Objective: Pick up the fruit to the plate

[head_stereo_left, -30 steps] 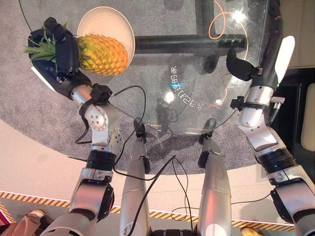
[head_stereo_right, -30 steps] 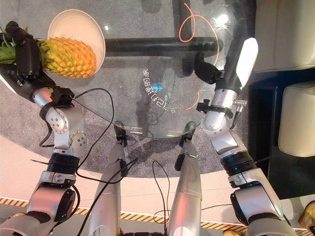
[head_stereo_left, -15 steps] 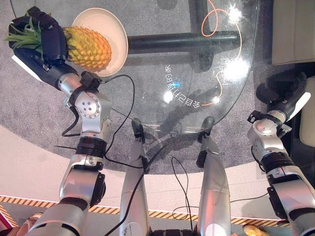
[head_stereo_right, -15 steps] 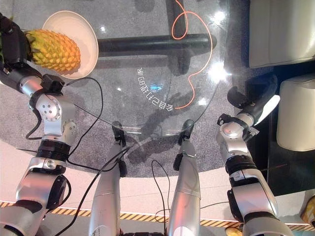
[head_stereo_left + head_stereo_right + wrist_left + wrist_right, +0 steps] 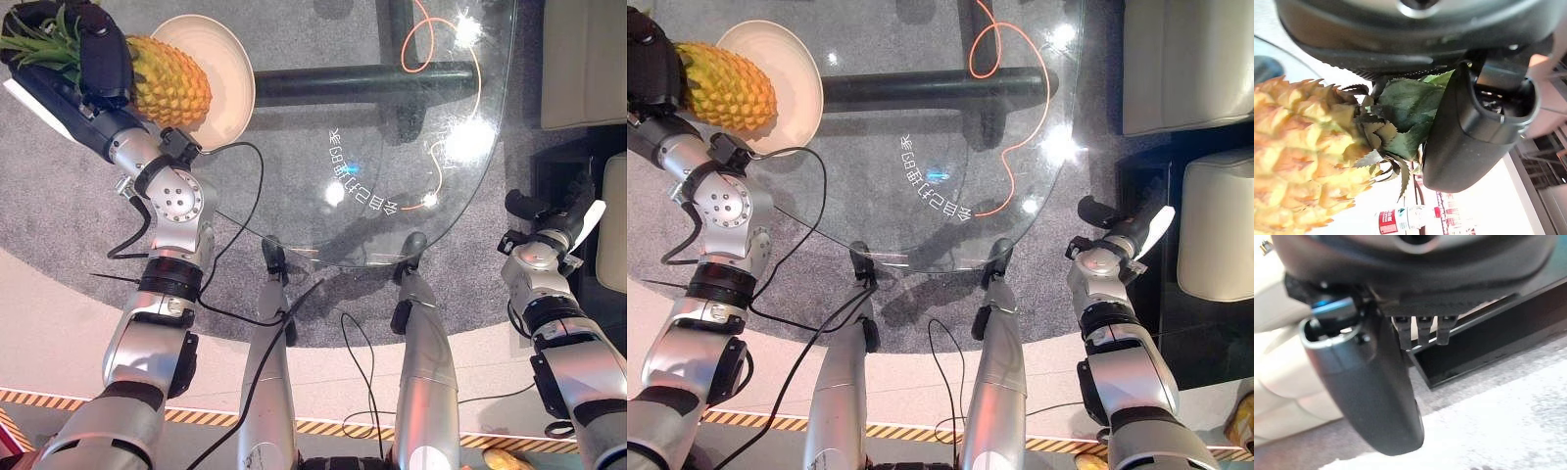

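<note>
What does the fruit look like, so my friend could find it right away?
Look at the round glass table, then go to its far left edge, where a cream plate sits. The pineapple lies partly over that plate, with the robot's dark left hand curled around its leafy end. It is the bumpy yellow-orange thing with spiky green leaves, unlike the smooth plate.

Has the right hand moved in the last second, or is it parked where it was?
Yes. The right hand, which was over the glass table near the orange cable, has pulled back off the table's right edge and sits beside it, empty.
</note>
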Available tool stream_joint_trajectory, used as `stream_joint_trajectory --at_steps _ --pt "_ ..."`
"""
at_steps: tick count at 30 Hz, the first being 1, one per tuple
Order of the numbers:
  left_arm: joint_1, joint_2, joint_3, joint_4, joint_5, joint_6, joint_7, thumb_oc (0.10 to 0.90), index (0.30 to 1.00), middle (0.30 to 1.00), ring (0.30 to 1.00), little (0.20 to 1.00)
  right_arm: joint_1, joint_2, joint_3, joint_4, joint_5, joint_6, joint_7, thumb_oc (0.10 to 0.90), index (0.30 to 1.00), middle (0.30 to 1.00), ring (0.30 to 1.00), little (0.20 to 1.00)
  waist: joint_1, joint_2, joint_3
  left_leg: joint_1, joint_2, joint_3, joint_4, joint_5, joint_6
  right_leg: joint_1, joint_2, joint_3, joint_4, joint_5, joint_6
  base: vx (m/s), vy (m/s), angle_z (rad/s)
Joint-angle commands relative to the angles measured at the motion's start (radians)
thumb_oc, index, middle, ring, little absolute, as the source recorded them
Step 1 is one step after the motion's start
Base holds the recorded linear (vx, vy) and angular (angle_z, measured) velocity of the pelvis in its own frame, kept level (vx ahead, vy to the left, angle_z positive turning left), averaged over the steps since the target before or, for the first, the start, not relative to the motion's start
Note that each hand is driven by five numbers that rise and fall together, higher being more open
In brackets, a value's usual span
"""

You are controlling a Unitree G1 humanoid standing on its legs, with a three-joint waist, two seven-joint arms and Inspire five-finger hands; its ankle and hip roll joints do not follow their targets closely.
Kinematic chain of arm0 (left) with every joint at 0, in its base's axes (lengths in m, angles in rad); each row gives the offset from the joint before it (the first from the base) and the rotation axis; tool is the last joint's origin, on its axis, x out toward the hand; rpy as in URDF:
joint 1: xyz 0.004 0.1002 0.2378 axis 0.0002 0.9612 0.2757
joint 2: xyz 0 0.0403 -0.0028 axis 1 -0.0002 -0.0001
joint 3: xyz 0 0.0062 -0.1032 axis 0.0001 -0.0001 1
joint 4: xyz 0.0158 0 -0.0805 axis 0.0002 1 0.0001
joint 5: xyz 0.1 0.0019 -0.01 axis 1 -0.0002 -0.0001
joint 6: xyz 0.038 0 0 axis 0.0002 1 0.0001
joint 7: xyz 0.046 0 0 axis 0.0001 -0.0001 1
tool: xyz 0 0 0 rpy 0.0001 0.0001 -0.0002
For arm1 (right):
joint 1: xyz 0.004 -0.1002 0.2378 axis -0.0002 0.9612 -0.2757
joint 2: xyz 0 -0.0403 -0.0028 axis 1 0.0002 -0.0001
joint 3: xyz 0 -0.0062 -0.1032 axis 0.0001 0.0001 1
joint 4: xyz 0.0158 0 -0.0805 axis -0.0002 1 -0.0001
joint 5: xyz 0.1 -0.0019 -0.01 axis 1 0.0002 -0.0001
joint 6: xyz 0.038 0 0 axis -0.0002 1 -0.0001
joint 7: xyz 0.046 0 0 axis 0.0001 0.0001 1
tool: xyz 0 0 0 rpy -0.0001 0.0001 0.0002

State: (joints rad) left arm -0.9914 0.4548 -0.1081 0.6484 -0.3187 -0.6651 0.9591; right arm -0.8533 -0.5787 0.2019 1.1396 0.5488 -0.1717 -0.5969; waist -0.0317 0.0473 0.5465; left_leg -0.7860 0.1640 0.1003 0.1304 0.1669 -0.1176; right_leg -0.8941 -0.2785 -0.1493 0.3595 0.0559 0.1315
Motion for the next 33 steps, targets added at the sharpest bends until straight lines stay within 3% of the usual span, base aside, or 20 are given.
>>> stream_joint_trajectory --at_steps 1,13,33 --pt "-0.152 0.131 -0.008 -0.011 0.113 -0.078 0.052 0.100 0.300 0.300 0.300 0.200 -0.007 -0.029 0.010 0.052 -0.024 -0.009 -0.001 0.800 0.900 0.900 0.900 0.900 0.015 -0.022 -0.026 -0.043 0.009 -0.044 0.117 -0.097 -0.036 0.049 0.018 -0.014 -0.048 -0.011 0.031 0.00 0.000 0.00" --pt "-0.209 0.157 -0.058 0.097 0.126 -0.067 0.068 0.100 0.300 0.300 0.300 0.200 -0.014 -0.014 0.044 0.090 -0.061 0.045 0.081 0.800 0.900 0.900 0.900 0.900 0.002 -0.029 -0.026 -0.048 0.015 -0.043 0.131 -0.101 -0.039 0.038 0.026 -0.002 -0.035 -0.016 0.029 0.00 0.000 0.00" --pt "-0.279 0.180 -0.130 0.216 0.172 -0.031 0.070 0.100 0.300 0.300 0.300 0.200 -0.044 -0.016 0.072 0.094 -0.070 0.042 0.089 0.800 0.900 0.900 0.900 0.900 -0.015 -0.037 -0.026 -0.049 0.019 -0.038 0.128 -0.100 -0.045 0.031 0.036 0.010 -0.041 -0.013 0.028 0.00 0.000 0.00"
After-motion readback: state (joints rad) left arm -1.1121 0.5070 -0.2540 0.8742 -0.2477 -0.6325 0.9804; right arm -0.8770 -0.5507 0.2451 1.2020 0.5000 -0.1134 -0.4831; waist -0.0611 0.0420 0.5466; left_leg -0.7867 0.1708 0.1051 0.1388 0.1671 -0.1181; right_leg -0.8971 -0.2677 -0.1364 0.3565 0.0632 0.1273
